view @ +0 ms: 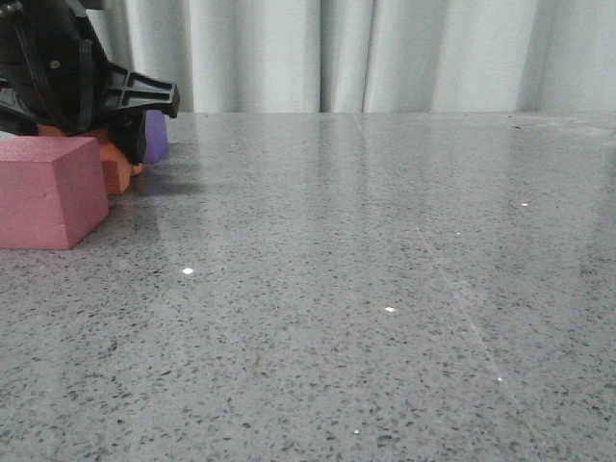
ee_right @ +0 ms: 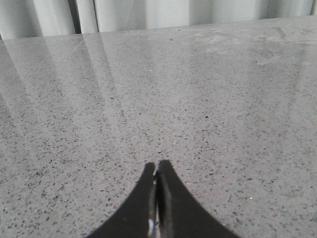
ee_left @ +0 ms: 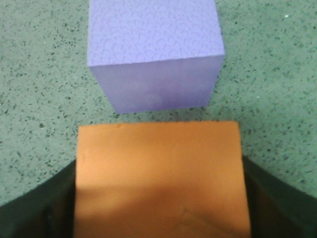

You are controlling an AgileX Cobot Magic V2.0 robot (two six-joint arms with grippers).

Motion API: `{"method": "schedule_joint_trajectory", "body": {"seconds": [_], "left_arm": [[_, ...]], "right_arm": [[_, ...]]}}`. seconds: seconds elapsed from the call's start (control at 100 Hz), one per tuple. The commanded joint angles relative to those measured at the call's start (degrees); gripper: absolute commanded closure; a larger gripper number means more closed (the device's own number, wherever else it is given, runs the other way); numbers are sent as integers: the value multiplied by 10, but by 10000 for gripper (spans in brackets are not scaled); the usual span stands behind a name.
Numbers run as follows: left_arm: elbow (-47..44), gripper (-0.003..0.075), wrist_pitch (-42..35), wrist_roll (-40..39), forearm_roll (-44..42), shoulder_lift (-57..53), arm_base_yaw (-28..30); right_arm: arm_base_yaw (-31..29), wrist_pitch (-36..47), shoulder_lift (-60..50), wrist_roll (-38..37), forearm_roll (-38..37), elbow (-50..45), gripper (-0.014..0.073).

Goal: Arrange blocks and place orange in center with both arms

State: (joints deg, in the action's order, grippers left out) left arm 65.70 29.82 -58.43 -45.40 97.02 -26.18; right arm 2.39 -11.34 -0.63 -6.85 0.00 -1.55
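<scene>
- Listing first our left gripper (ee_left: 158, 198): its two black fingers (ee_left: 39, 208) stand on either side of the orange cube (ee_left: 158, 178), and are opening.
- Orange cube: in the front view it sits at the far left of the table (view: 366, 289), mostly hidden under the left gripper (view: 120, 115), with only a lower corner (view: 117, 168) showing. It rests on the table.
- Purple cube (ee_left: 154, 52): lies just beyond the orange cube in the left wrist view, apart from it by a narrow strip of table (ee_left: 49, 99). Its top face is pebbled; the orange cube's visible face looks smooth. In the front view it shows as a sliver (view: 156, 135) behind the gripper.
- Pink cube (view: 50, 191): stands on the table at the left edge of the front view, nearer the camera than the orange cube and overlapping it in that view; we cannot tell whether they touch.
- Right gripper (ee_right: 157, 171): fingertips meet with no gap, holding nothing, above bare table (ee_right: 198, 99). It does not appear in the front view.
- Table: grey speckled stone, glossy.
- Curtain (view: 385, 53): pale, hanging behind the table's far edge.
</scene>
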Motion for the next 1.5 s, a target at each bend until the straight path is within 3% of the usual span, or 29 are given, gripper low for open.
{"method": "schedule_joint_trajectory", "body": {"seconds": [0.0, 0.06, 0.28, 0.65, 0.95, 1.07, 1.4, 1.49], "left_arm": [[14, 131, 3, 5, -14, -17, 2], [14, 97, 3, 5, -11, -18, 2], [14, 100, -28, 5, 0, -50, 2], [15, 101, -34, 31, 13, -205, 2], [-83, 116, -41, 44, 11, -355, 2], [-158, 220, -61, 44, -16, -423, 2], [-350, 737, -98, 29, -56, -633, 2], [-381, 739, -98, 29, -56, -681, 2]], "right_arm": [[-4, 49, -12, 5, 0, 7, 661], [-4, 49, -12, 5, 0, 7, 661], [-4, 49, -12, 5, 0, 7, 661], [-4, 49, -12, 5, 0, 7, 661], [-4, 49, -12, 5, 0, 7, 661], [-4, 49, -12, 5, 0, 7, 661], [-4, 49, -12, 5, 0, 7, 661], [-4, 49, -12, 5, 0, 7, 661]]}}
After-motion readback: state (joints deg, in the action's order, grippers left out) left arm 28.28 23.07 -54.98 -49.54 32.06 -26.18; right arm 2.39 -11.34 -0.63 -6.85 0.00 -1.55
